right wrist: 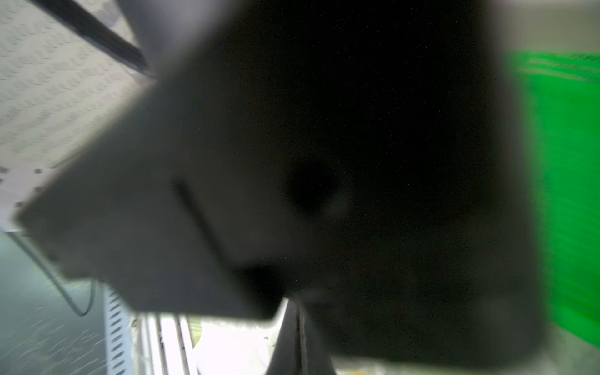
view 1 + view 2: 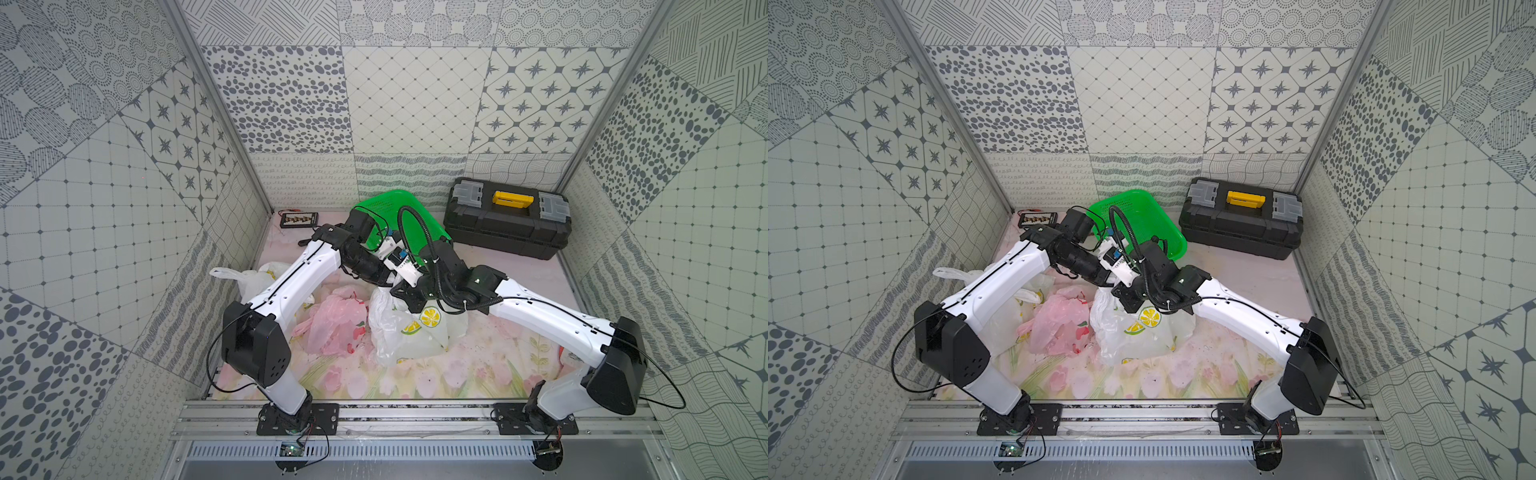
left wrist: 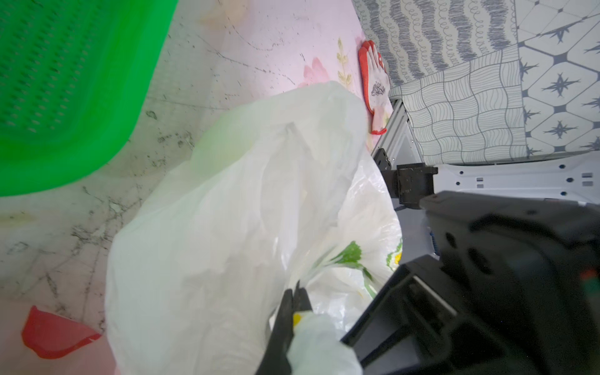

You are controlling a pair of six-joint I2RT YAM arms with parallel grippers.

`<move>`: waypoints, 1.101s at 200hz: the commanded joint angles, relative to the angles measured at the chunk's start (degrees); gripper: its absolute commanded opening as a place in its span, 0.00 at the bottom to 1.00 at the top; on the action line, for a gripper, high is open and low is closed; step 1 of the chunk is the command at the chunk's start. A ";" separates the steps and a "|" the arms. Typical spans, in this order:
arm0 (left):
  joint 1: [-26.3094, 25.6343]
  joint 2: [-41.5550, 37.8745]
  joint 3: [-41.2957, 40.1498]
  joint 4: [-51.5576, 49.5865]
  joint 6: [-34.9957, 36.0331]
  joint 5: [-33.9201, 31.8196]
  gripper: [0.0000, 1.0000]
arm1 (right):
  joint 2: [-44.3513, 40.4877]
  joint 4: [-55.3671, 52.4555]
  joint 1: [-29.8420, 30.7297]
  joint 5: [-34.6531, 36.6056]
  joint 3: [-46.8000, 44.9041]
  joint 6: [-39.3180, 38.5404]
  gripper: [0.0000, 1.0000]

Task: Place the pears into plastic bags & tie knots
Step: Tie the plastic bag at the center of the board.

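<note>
Two wrists crowd together over the lemon-print bag [image 2: 415,332], which sits mid-table just beside the pink bag [image 2: 336,324]. That crowding is your main hazard: any twist or pull to form a knot could knock one wrist into the other or snag the looped black cable [image 2: 435,257].

Your left gripper [image 3: 296,297] is clamped tight on a twisted strand of that bag's film. Pull hard and the thin plastic may stretch, tear or slide out of the jaws. Lift too far and the bag could tip and spill.

Your right gripper [image 1: 298,321] is closed too, but you cannot tell what it pinches, if anything, because a dark blurred body fills its wrist view.

No pears are visible anywhere. If they lie inside the bags, the film gives only hints of pale shapes. The arms also cover part of the green basket [image 2: 386,208] and the bag's mouth in both top views, so you cannot read how far the knot has got.
</note>
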 commanded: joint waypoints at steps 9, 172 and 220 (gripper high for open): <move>-0.32 -0.39 1.31 4.67 0.50 8.63 0.01 | -0.22 3.89 0.75 18.38 -3.75 -3.48 0.00; 5.93 -5.59 -5.39 0.30 5.41 11.50 0.47 | -5.37 5.10 -1.88 -2.40 -7.90 0.63 0.00; 5.30 -6.42 -6.53 -1.47 8.00 8.14 0.54 | -5.90 4.54 -2.78 -3.25 -8.16 0.77 0.00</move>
